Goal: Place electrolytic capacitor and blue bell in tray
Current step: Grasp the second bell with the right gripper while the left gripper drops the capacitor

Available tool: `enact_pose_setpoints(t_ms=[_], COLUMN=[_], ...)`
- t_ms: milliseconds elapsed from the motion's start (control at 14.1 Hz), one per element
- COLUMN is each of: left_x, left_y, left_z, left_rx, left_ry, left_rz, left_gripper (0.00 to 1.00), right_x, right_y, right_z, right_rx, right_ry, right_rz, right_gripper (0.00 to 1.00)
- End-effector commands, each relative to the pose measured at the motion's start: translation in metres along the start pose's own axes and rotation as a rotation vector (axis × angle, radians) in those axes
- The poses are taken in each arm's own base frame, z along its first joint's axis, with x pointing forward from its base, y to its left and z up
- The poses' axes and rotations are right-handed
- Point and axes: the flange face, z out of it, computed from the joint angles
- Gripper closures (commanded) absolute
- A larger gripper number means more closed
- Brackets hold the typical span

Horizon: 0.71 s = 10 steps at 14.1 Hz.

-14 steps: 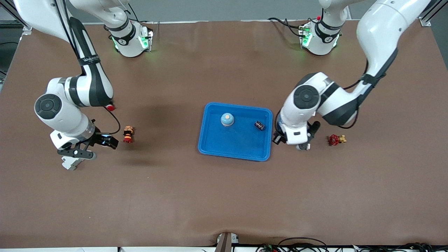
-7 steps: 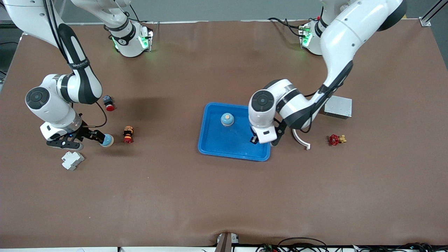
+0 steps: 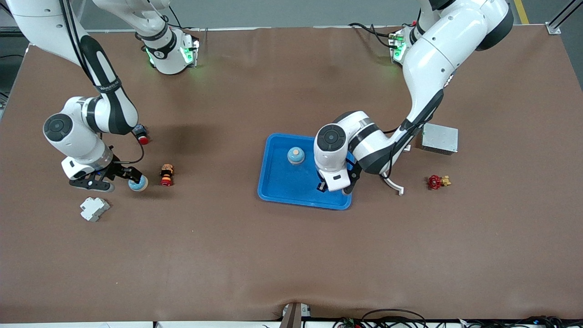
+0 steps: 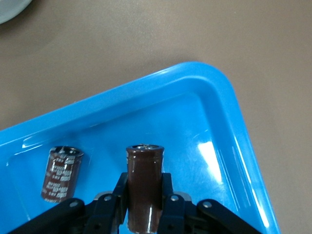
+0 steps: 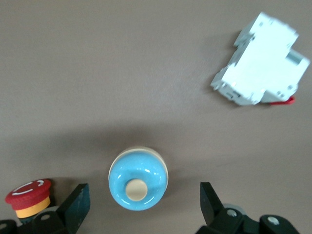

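- My left gripper (image 4: 145, 207): fingers closed on a brown electrolytic capacitor (image 4: 145, 187), over the corner of the blue tray (image 3: 291, 193) nearest the front camera at the left arm's end.
- Second capacitor (image 4: 62, 174): lying flat on the tray floor just beside the held one, apart from it.
- Blue bell in tray (image 3: 296, 155): resting in the tray's part farther from the front camera, well apart from my left gripper.
- My right gripper (image 5: 141, 204): fingers spread wide, holding nothing, with a second blue bell (image 5: 138, 180) on the table between them, untouched.
- Red emergency button (image 5: 28, 198): just beside that bell.
- White breaker block (image 5: 259, 61): on the table near the bell, apart from it.
- Grey metal box (image 3: 439, 139), red valve (image 3: 437, 181): at the left arm's end, outside the tray.
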Motion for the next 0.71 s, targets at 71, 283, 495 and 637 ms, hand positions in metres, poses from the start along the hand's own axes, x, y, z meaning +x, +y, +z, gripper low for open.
enact_pose_setpoints(t_ms=[71, 283, 495, 637], left_x=[0.011, 0.02, 0.03, 0.041], left_y=[0.008, 0.011, 0.014, 0.02], left_z=[0.006, 0.008, 0.007, -0.012], left_rx=[-0.019, -0.046, -0.05, -0.082], left_ry=[0.02, 0.049, 0.053, 0.064], left_rz=[-0.002, 0.025, 0.022, 0.03], left_gripper=[0.67, 0.7, 0.48, 0.1], right_x=[-0.005, -0.006, -0.006, -0.006], right_y=[-0.005, -0.006, -0.006, -0.006], right_z=[0.016, 0.019, 0.025, 0.029], right_rx=[0.025, 0.025, 0.026, 0.025], right_ry=[-0.016, -0.02, -0.014, -0.01], right_rz=[0.025, 0.023, 0.027, 0.025], right_gripper=[0.0, 0.0, 0.0, 0.0])
